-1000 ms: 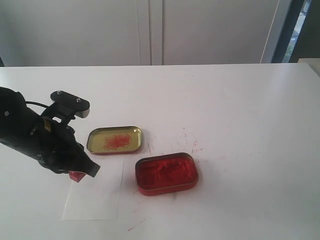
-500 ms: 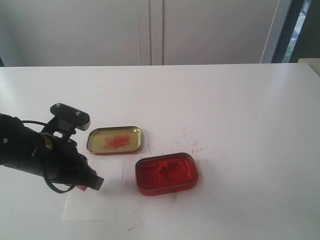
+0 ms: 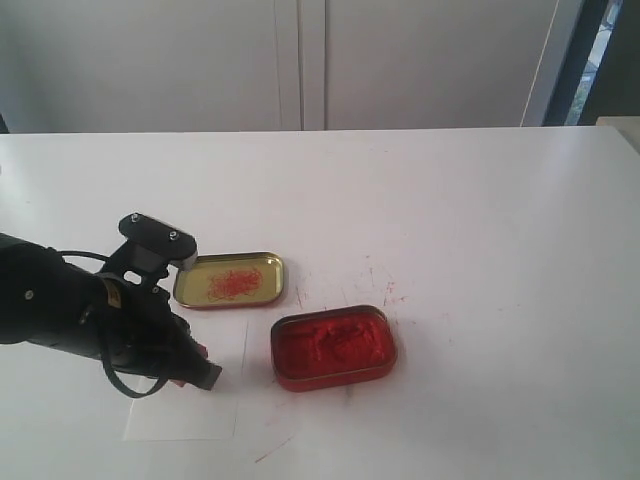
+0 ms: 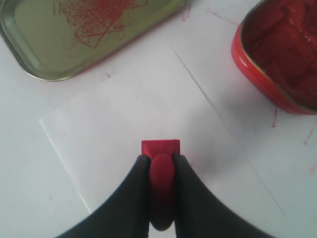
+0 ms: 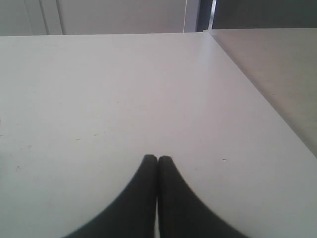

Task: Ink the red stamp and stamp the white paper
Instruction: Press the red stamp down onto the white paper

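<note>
In the exterior view, the left pincer (image 3: 200, 368) is hanging low over the white paper (image 3: 190, 420) at the near-left of the worktop (image 3: 470, 200). Only a sliver of the red stamp (image 3: 201, 350) is showing under the arm. The step in hand is looking like the press onto the sheet. The ink tin (image 3: 333, 347) is sitting just beside the paper and the gold lid (image 3: 230, 280) behind it. Neither is blocking the way.

In the left wrist view, the fingers (image 4: 138, 178) are gripping the stamp's knob, with its block base pointing at the middle of the sheet. I cannot tell whether it is touching. The next move is calling for a level, straight press and a straight lift, since the thin paper may be clinging to the stamp.

In the right wrist view, the right pincer (image 5: 157, 159) is resting closed on nothing, above the worktop.
</note>
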